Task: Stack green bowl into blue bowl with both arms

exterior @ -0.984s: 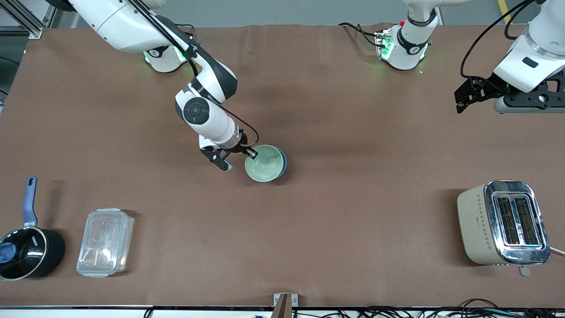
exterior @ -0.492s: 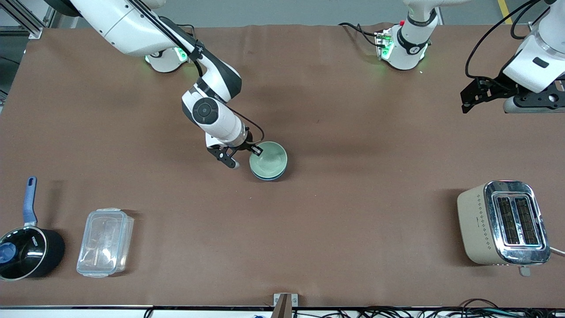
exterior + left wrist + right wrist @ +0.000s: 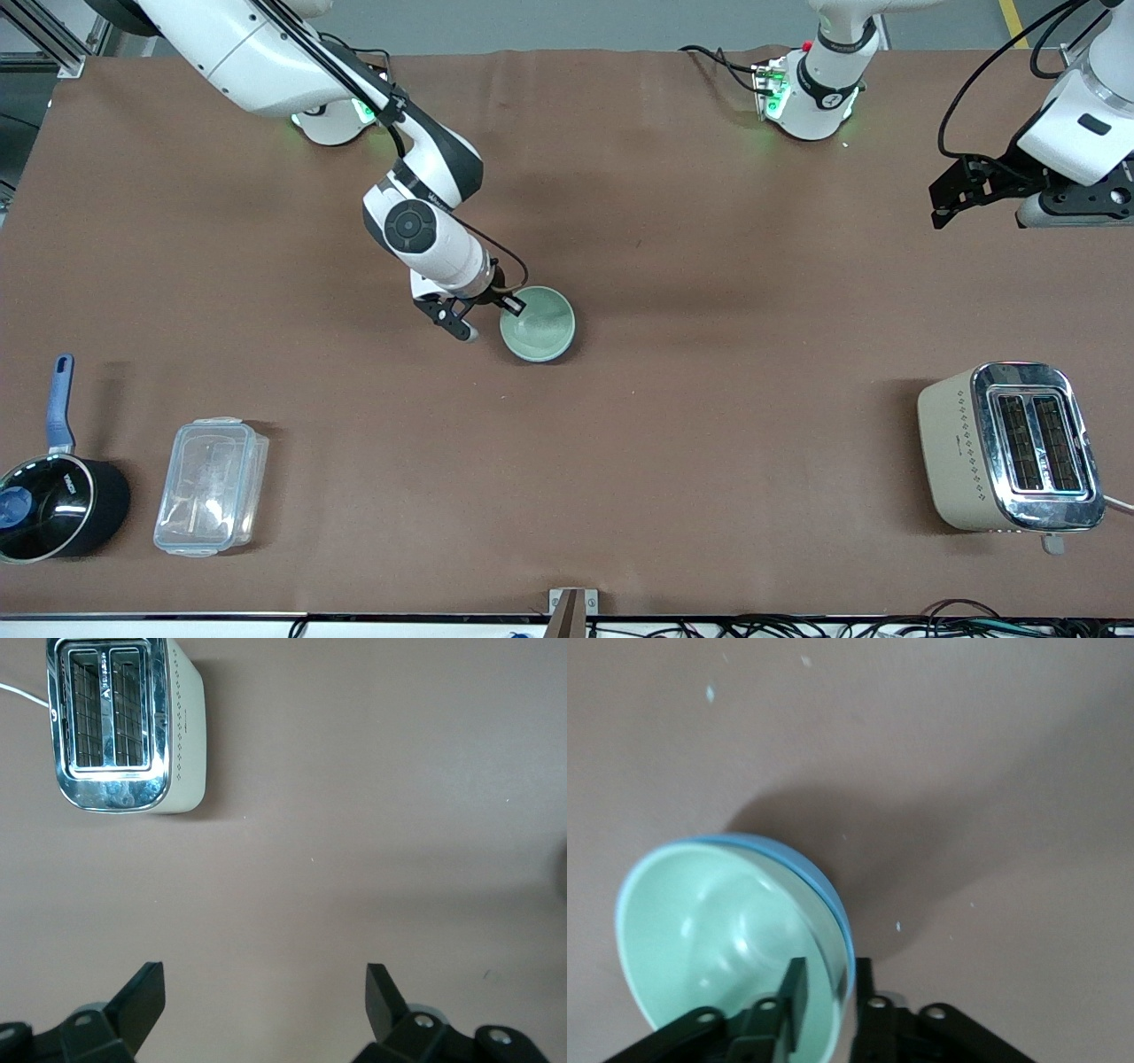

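The green bowl (image 3: 539, 326) sits nested inside the blue bowl (image 3: 826, 879) in the middle of the table. In the front view the green bowl covers nearly all of the blue one. In the right wrist view the green bowl (image 3: 718, 921) fills the blue one, whose rim shows as a thin band around it. My right gripper (image 3: 508, 307) straddles the rim on the side toward the right arm's base. In the right wrist view (image 3: 831, 981) one finger is inside the green bowl and one is outside, with a small gap at the inner finger. My left gripper (image 3: 941, 204) is open and empty.
A beige toaster (image 3: 1010, 447) stands near the front camera at the left arm's end, also in the left wrist view (image 3: 124, 726). A clear plastic box (image 3: 211, 486) and a black saucepan with a blue handle (image 3: 55, 501) sit at the right arm's end. The left arm waits, raised.
The green bowl went from tilted, with the blue bowl showing under it, to level and seated in the blue bowl. The left gripper drifted slightly toward the table's end.
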Robot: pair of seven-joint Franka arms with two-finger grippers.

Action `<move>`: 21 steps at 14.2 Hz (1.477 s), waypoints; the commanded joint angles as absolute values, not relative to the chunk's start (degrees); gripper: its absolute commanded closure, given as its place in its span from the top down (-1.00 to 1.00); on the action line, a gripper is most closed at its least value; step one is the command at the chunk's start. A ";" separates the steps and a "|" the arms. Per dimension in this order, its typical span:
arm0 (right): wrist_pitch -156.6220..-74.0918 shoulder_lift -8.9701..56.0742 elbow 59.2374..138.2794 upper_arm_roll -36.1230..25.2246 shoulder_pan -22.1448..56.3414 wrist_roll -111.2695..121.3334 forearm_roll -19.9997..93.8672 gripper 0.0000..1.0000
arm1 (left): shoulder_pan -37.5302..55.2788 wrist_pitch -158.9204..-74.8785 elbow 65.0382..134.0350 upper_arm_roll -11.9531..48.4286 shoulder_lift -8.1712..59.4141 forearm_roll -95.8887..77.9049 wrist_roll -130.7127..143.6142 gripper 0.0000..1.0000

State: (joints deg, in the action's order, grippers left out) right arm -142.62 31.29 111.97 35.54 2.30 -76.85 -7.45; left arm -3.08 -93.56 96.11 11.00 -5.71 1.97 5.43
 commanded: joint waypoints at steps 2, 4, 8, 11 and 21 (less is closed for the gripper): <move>-133.20 23.84 110.75 34.03 -0.70 -68.68 -8.70 0.96 | -3.25 -93.60 94.83 10.90 -5.27 1.76 4.75 1.00; -124.84 19.44 108.38 30.43 -0.79 -61.21 -8.70 1.00 | -3.34 -93.60 94.75 10.90 -5.27 1.67 4.75 1.00; -115.95 10.39 107.75 21.38 -0.79 -41.62 -8.44 1.00 | -3.25 -93.60 93.52 10.90 -4.04 1.76 4.75 1.00; -111.11 4.24 108.02 14.26 -0.79 -26.24 -7.65 1.00 | -3.25 -93.52 93.17 10.90 -3.34 1.76 4.83 1.00; -90.98 -2.55 91.69 -2.02 -0.53 -2.20 -1.50 1.00 | -3.08 -92.11 91.67 10.99 -3.16 1.23 4.57 1.00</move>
